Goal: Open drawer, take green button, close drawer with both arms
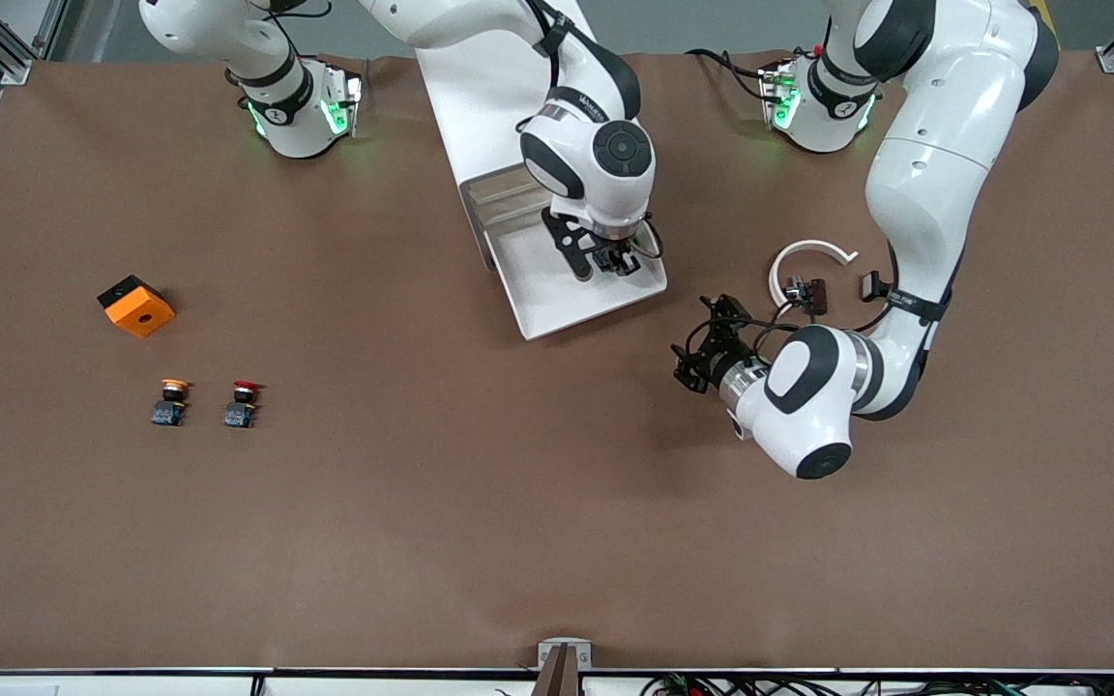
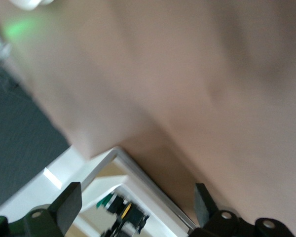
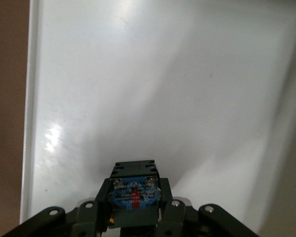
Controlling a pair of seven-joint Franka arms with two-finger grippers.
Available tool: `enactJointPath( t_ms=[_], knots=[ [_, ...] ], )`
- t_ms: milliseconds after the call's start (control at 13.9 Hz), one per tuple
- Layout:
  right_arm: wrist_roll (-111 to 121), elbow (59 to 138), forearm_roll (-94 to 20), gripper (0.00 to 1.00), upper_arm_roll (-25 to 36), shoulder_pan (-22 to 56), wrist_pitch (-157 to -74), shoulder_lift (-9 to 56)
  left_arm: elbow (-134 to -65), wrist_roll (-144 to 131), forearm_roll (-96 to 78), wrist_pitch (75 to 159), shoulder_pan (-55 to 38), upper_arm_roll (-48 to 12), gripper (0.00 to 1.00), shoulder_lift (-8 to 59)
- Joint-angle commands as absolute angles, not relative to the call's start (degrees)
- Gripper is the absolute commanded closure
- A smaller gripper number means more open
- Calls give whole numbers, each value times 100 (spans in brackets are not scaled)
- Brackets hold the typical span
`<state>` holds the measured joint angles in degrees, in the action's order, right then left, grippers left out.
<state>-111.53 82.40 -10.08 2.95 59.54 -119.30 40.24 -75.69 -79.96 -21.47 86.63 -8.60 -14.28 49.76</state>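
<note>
Button [image 3: 134,190], a small push switch with a black body and blue base, sits pinched between the fingers of the right gripper [image 1: 618,259], inside the wide shallow white tray of the open drawer [image 1: 557,300]. Only its blue base and black housing show in the right wrist view; the cap colour cannot be told there.

Drawer stands pulled out of the white boxy cabinet [image 1: 489,97] toward 6 o'clock in the front view, its long axis running from 12 to 6 with a slight slant. The right gripper is clamped on the button and hangs straight above the tray floor, so the lift out is, I judge, straight up.

Left gripper [image 1: 707,350] moves with fingers spread and nothing in them, above the brown table [image 1: 557,541] at about 4 o'clock from the drawer's front edge. It is the nearer free tool for pushing the drawer shut, and that arm is moving.

At about 8 o'clock from the drawer lie 1 orange block [image 1: 136,305], 1 yellow-orange-capped button [image 1: 171,401] and 1 red-capped button [image 1: 243,404].
</note>
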Motion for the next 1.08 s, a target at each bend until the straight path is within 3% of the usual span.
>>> enactJointPath(
  t_ms=[0, 216, 504, 1009],
  knots=[
    [-10750, 7929, -1055, 100, 369, 5881, -11822, 4052, -7822, -6868, -1742, 9218, -844, -1389, 0, 4633],
    [-9970, 7508, -976, 100, 404, 5538, -11200, 4008, -7971, -6066, -1198, 9666, -687, -1389, 0, 4413],
    [-8425, 7330, -958, 100, 369, 4730, -10724, 3833, -8937, -5556, -747, 10915, -562, -1424, 0, 3728],
    [-5305, 8119, -940, 100, 396, 3421, -10318, 2911, -8930, -5519, -177, 10942, -896, -1485, 0, 3770]
  ],
)
